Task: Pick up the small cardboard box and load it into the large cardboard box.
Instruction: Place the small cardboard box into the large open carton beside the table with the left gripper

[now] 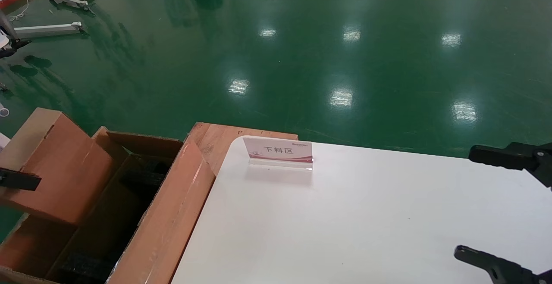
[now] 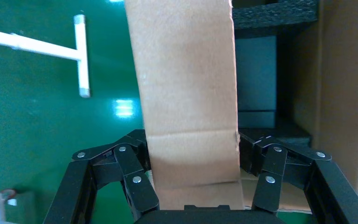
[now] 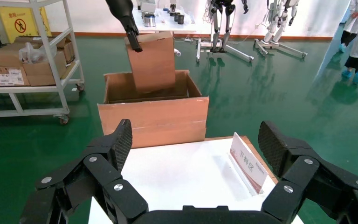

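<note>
Head view: small cardboard box (image 1: 51, 163) hanging tilted over large cardboard box (image 1: 142, 215) opening | left gripper (image 2: 193, 163) jaws pinching its sides | right gripper (image 3: 196, 154) idling above white surface (image 1: 366, 215), jaws spread wide | sign (image 1: 279, 151) standing nearby

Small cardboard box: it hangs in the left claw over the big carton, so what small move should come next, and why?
Probably lower it straight down. The left claw is shut on the small cardboard box, held tilted above the open large cardboard box, with its bottom edge barely inside the rim. The right claw waits open over the white table.
</note>
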Motion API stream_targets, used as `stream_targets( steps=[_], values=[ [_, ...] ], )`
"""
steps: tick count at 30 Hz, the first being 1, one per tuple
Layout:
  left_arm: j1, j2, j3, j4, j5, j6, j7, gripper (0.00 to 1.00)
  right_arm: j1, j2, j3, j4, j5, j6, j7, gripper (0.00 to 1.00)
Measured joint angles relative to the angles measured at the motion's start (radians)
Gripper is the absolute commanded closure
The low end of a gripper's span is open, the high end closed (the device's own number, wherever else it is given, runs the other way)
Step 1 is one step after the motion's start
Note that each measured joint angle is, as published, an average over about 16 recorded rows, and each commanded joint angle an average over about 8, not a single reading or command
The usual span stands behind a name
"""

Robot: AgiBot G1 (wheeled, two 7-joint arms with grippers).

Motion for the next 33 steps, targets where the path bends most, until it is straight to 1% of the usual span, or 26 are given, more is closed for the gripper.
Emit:
stream_targets(
  steps=[4, 8, 33],
  values=[
    [0.024, -0.031, -0.05, -0.031, 0.038, 0.004, -0.004, 1.0, 0.0, 0.0, 0.0, 0.0, 0.0, 0.0, 0.0, 0.0],
    [0.044, -0.042, -0.073, -0.036, 0.048, 0.004, 0.005, 1.0, 0.0, 0.0, 0.0, 0.0, 0.0, 0.0, 0.0, 0.0],
    [0.174, -0.054, -0.114, 0.01, 0.054, -0.06, 0.05, 1.0, 0.0, 0.001, -0.002, 0.0, 0.001, 0.001, -0.001, 0.0]
  ],
)
